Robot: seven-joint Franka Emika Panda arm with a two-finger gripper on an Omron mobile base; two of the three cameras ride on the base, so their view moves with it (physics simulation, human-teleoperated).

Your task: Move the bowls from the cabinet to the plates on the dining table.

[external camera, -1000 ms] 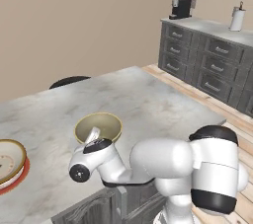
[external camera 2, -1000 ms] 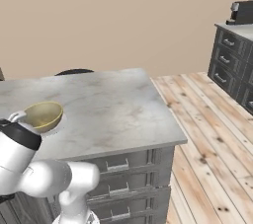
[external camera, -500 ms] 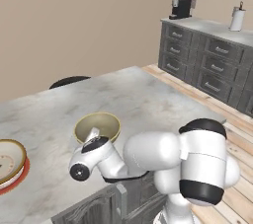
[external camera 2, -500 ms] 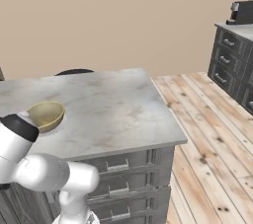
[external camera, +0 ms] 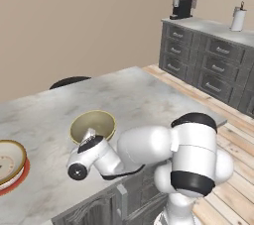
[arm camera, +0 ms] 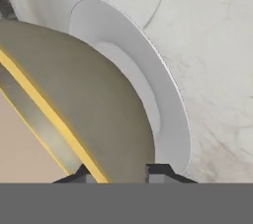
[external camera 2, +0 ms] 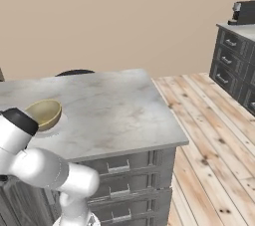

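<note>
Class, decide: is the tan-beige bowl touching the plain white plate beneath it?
Cannot tell. In the hand view the tan-beige bowl, gripped at its rim, overlaps the plain white plate, hiding any contact or gap.

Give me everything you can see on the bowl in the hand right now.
The bowl is round, tan-beige with a golden-brown rim and paler inside, empty. It is tilted, gripped at its near rim by the hand, over the plain pale plate on the marble dining table. Whether it touches the plate is unclear.
</note>
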